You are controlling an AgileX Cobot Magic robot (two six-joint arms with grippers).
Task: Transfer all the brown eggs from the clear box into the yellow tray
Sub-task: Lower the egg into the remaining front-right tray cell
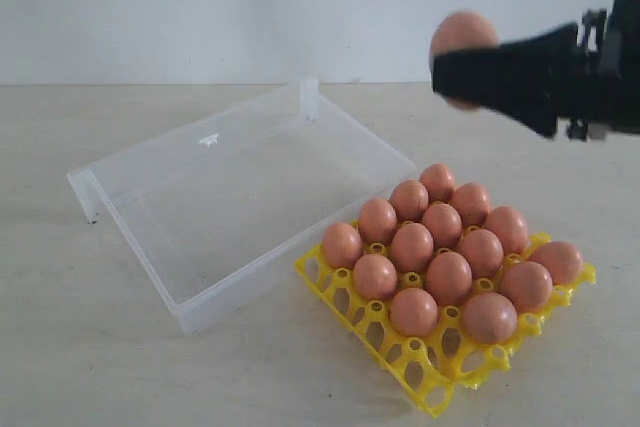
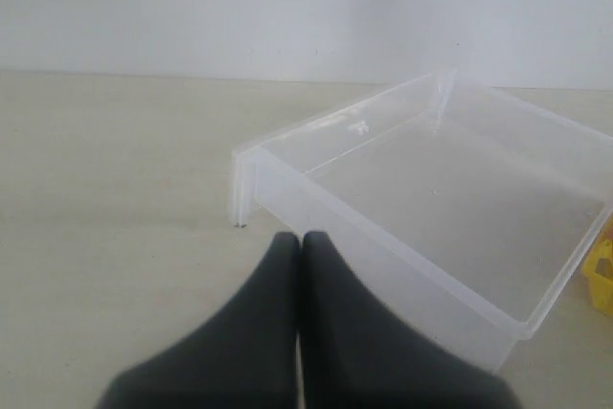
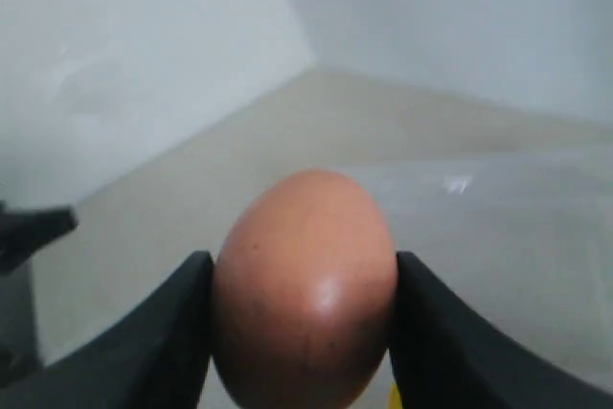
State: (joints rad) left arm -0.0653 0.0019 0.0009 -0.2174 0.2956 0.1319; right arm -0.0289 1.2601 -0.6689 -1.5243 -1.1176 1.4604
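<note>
My right gripper (image 1: 462, 59) hangs high above the table at the right, shut on a brown egg (image 1: 462, 32) that bulges between its black fingers (image 3: 163, 342). That same egg (image 3: 305, 284) fills the middle of the right wrist view. Below it the yellow tray (image 1: 432, 389) holds several brown eggs (image 1: 412, 245) in its cups. The clear box (image 1: 140, 237) lies left of the tray with nothing inside. In the left wrist view my left gripper (image 2: 300, 241) is shut with nothing in it, just short of the clear box (image 2: 383, 251).
A pale wall runs along the back of the beige table (image 1: 80, 347). A corner of the yellow tray (image 2: 601, 275) shows past the box in the left wrist view. The left arm does not show in the exterior view.
</note>
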